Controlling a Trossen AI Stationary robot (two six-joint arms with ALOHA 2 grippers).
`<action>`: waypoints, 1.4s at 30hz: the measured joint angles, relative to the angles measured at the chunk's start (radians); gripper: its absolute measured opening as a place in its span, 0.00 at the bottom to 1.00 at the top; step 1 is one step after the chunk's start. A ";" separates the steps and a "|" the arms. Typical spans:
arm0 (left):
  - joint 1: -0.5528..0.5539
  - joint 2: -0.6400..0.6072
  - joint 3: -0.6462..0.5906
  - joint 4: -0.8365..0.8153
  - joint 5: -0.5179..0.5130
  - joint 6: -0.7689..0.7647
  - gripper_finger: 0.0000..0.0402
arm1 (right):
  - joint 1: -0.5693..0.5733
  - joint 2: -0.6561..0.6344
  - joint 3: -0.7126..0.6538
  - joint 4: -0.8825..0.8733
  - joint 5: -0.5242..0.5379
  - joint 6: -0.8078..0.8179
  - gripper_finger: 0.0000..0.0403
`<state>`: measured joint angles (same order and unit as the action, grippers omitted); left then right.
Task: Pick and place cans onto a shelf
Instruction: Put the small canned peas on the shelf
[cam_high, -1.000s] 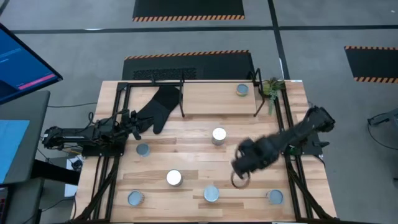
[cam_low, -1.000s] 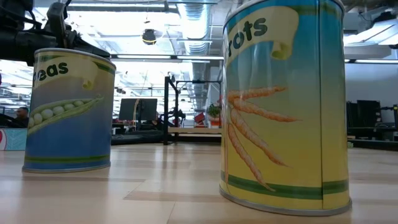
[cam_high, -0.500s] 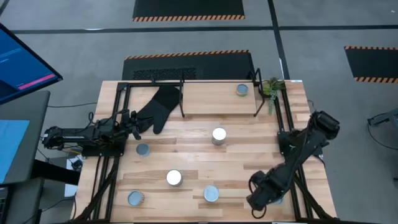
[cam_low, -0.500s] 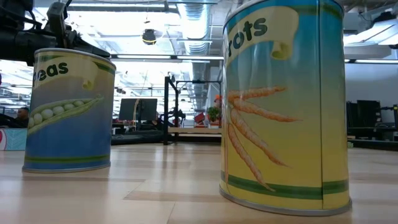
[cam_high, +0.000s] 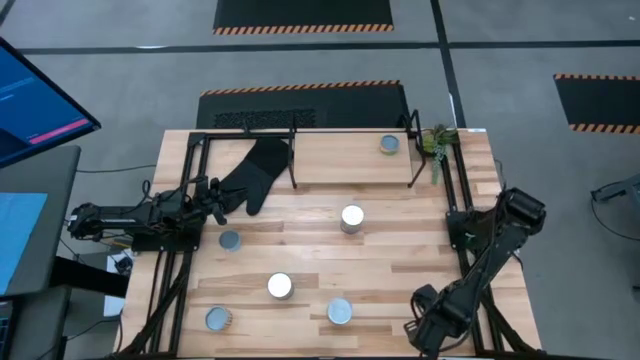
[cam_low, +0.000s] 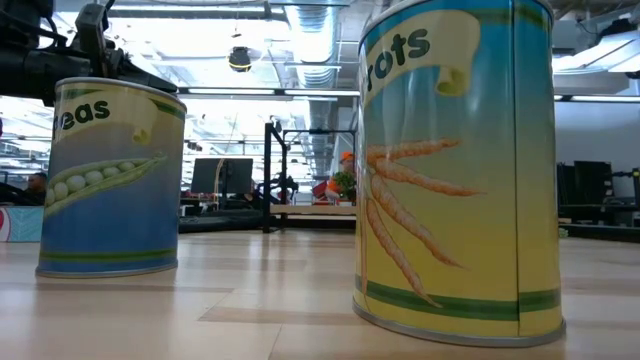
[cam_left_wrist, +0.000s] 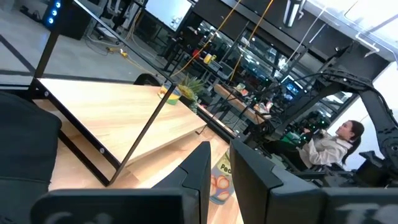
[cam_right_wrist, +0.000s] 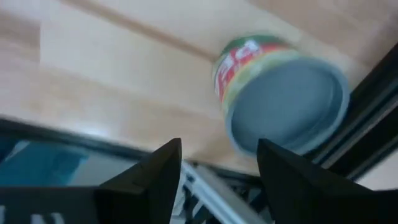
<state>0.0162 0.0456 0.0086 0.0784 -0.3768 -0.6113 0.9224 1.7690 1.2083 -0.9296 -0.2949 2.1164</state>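
Several cans stand on the plank table: (cam_high: 351, 217), (cam_high: 230, 241), (cam_high: 279, 286), (cam_high: 340, 311), (cam_high: 217, 320). One more can (cam_high: 389, 145) stands on the shelf (cam_high: 340, 160) at the far edge. My right gripper (cam_high: 428, 335) is at the near right corner, open (cam_right_wrist: 217, 155). Ahead of its fingers stands a can with a green-red label and grey top (cam_right_wrist: 283, 93), which the arm hides in the high view. My left gripper (cam_high: 215, 195) waits at the left edge, its fingers (cam_left_wrist: 222, 152) a narrow gap apart with nothing between them.
A black oven mitt (cam_high: 255, 172) lies by the shelf's left leg. A small green plant (cam_high: 435, 140) stands at the far right corner. The low view is filled by a peas can (cam_low: 110, 180) and a carrots can (cam_low: 455, 170). A person (cam_left_wrist: 336, 146) sits beyond the table.
My right gripper has swung from the middle of the table toward the near right corner, down over the can that stands there. That can now lies hidden under the arm in the high view. No can has moved.
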 joint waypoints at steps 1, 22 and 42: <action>0.000 0.000 0.000 0.000 0.000 0.000 0.12 | -0.004 0.021 -0.001 -0.002 -0.002 0.000 0.58; 0.000 0.000 0.000 -0.001 -0.003 -0.001 0.12 | -0.184 0.037 -0.002 -0.165 0.037 -0.212 0.02; 0.000 0.000 0.000 -0.001 -0.004 0.012 0.12 | -0.890 -0.347 0.195 -0.217 0.710 -1.383 0.01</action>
<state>0.0162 0.0456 0.0090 0.0776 -0.3805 -0.5991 0.0320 1.4223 1.4032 -1.1468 0.4153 0.7337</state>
